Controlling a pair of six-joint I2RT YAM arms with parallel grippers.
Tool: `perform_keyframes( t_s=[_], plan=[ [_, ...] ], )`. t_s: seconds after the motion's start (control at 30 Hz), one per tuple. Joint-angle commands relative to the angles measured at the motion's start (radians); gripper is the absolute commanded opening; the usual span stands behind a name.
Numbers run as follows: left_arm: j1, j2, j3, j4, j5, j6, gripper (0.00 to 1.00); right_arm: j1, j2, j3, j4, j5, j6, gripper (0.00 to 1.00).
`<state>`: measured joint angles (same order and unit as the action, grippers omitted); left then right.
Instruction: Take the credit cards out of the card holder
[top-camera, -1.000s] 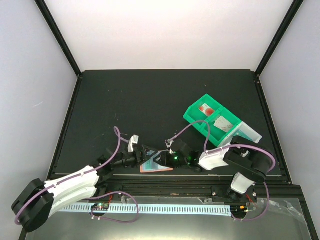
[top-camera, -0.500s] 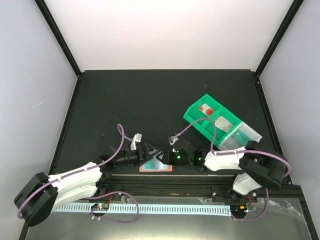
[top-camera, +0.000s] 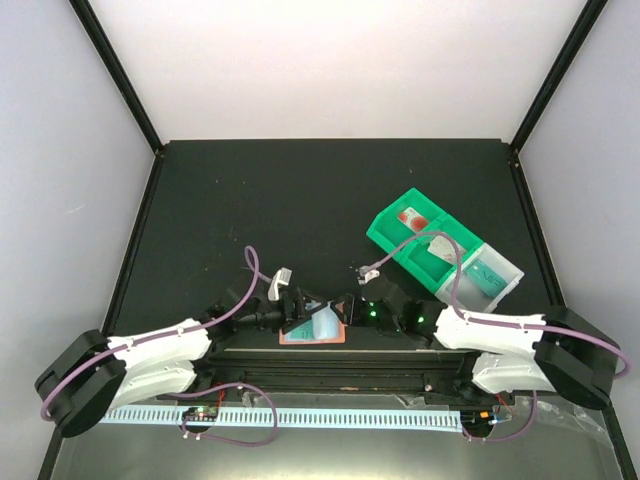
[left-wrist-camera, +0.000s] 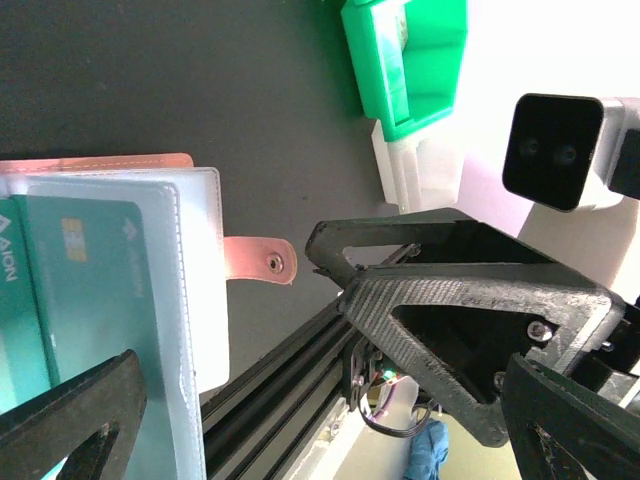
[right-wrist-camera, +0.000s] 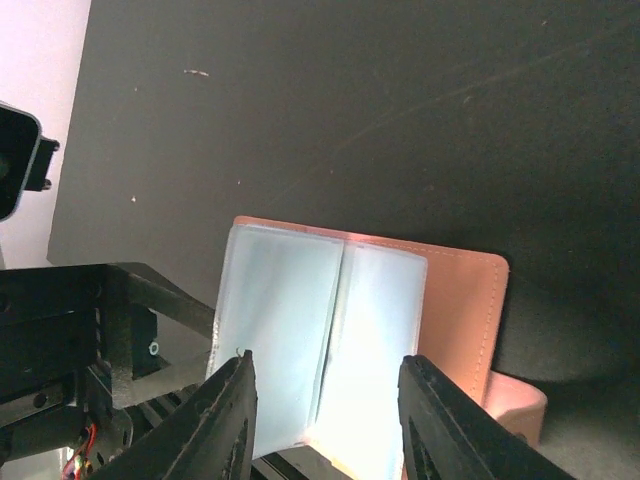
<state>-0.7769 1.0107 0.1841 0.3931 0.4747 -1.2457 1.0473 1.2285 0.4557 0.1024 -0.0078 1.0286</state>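
Observation:
The salmon-orange card holder (top-camera: 312, 332) lies open at the table's near edge, pale blue pockets up. In the left wrist view a teal credit card (left-wrist-camera: 75, 290) sits inside a clear pocket, next to the holder's snap tab (left-wrist-camera: 262, 262). The grey-blue card is not distinguishable. My left gripper (top-camera: 298, 310) (left-wrist-camera: 320, 425) is open, with one finger (left-wrist-camera: 70, 420) over the pocket at the holder's left side. My right gripper (top-camera: 345, 312) (right-wrist-camera: 330, 430) is open, its fingers either side of the pale blue pocket pages (right-wrist-camera: 320, 330) of the holder (right-wrist-camera: 470, 310).
A green bin (top-camera: 420, 240) with a white tray (top-camera: 490, 270) joined to it stands at the right, also in the left wrist view (left-wrist-camera: 405, 60); it holds a red item and flat pale pieces. The black rail (top-camera: 340, 362) runs just in front of the holder's near edge.
The right arm has moved rightward, its elbow dropping to the right. Both grippers have stayed at the holder. A pale pocket page now stands up from it.

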Motion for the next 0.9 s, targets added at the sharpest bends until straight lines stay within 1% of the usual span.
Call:
perform_keyframes(
  t_s=[0.0,0.27,0.5,0.63,0.73,0.87],
  plan=[
    [-0.014,0.033,0.052,0.06,0.01,0.013,0.99,-0.004,-0.065,-0.019,-0.075,0.08,-0.023,0.39],
    [-0.027,0.071,0.067,0.079,0.019,0.029,0.99,-0.004,-0.122,-0.019,-0.108,0.104,-0.03,0.38],
    [-0.028,0.081,0.078,0.01,-0.004,0.073,0.96,-0.004,-0.135,-0.018,-0.111,0.105,-0.031,0.36],
    [-0.027,0.074,0.076,-0.075,-0.048,0.092,0.89,-0.005,-0.118,-0.016,-0.097,0.084,-0.037,0.36],
    [-0.023,0.066,0.054,-0.104,-0.078,0.094,0.79,-0.005,-0.092,-0.007,-0.082,0.056,-0.041,0.32],
    [-0.007,0.066,0.025,-0.133,-0.099,0.099,0.63,-0.005,-0.059,0.006,-0.067,0.027,-0.046,0.25]
  ],
)
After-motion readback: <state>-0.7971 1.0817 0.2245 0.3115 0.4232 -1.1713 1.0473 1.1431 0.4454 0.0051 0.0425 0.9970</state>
